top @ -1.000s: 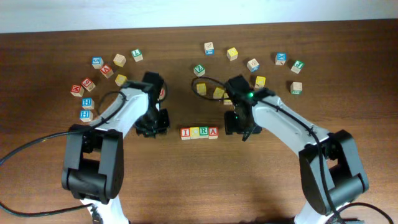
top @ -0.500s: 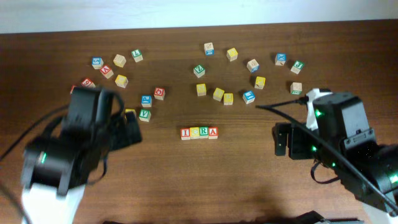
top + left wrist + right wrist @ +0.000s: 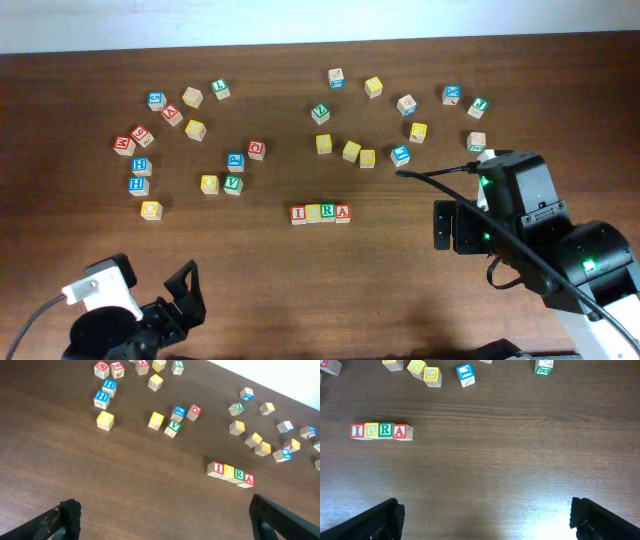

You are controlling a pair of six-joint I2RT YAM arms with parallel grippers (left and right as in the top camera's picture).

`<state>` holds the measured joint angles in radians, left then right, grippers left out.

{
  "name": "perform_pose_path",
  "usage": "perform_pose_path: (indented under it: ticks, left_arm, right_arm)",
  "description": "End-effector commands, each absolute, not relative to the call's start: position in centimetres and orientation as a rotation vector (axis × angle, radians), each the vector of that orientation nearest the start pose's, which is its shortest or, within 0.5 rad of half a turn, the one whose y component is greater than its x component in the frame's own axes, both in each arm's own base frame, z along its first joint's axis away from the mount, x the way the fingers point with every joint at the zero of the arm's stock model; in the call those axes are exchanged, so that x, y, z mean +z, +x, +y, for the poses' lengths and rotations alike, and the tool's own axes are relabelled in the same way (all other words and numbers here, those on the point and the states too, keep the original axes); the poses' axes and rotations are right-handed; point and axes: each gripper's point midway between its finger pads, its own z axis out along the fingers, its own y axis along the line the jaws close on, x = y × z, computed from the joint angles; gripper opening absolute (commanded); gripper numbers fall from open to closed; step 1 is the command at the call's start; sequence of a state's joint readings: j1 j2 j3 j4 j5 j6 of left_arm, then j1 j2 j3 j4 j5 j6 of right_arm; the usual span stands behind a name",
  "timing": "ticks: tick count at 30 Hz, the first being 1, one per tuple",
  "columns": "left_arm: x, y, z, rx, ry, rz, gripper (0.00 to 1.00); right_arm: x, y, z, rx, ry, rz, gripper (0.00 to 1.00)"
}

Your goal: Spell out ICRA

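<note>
ICRA row (image 3: 321, 213) shows whole; left claw (image 3: 162, 515) and right claw (image 3: 485, 512) are cropped.

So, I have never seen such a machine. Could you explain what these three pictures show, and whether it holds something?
Two robot arms stand at a wooden table. One picture looks down from above; the other two come from a camera on each wrist, so the dark shapes at their bottom corners are that arm's own fingers. The left gripper and the right gripper are both open and hold nothing. Four lettered cubes stand in a touching row reading ICRA. Many loose cubes lie scattered beyond it.
</note>
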<state>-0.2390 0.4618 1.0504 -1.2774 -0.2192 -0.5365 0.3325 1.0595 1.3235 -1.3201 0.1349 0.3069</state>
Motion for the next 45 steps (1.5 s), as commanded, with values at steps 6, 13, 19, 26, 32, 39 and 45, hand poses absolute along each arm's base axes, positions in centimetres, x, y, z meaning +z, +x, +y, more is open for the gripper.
perform_pose_path:
  ticks: [6,13,19,26,32,39,45]
  left_arm:
    - [25.9,14.4,0.6,-0.155,-0.466,2.207,0.99]
    - [24.0,12.7,1.0,-0.105,-0.471,2.308,0.99]
    - [24.0,12.7,1.0,-0.105,-0.470,2.309,0.99]
    - [24.0,12.7,1.0,-0.105,-0.470,2.309,0.99]
    - [24.0,12.7,1.0,-0.105,-0.470,2.309,0.99]
    - [24.0,12.7,1.0,-0.105,-0.470,2.308,0.99]
    - [24.0,12.7,1.0,-0.105,-0.470,2.308,0.99]
  right_arm:
    - [23.9,23.5,4.8,-0.054,-0.029,2.659,0.98]
    - [23.2,25.3,6.1,-0.001,-0.042,2.666,0.98]
    - [24.2,26.5,3.4,0.086,0.078,2.362,0.98]
    - [21.2,25.1,3.4,0.141,-0.022,1.918,0.98]
    - [19.3,24.7,3.2,0.157,-0.009,1.703,0.98]
    - [16.8,24.5,3.2,0.170,-0.004,1.603,0.98]
    - [15.6,24.4,3.0,0.116,-0.043,1.648,0.98]
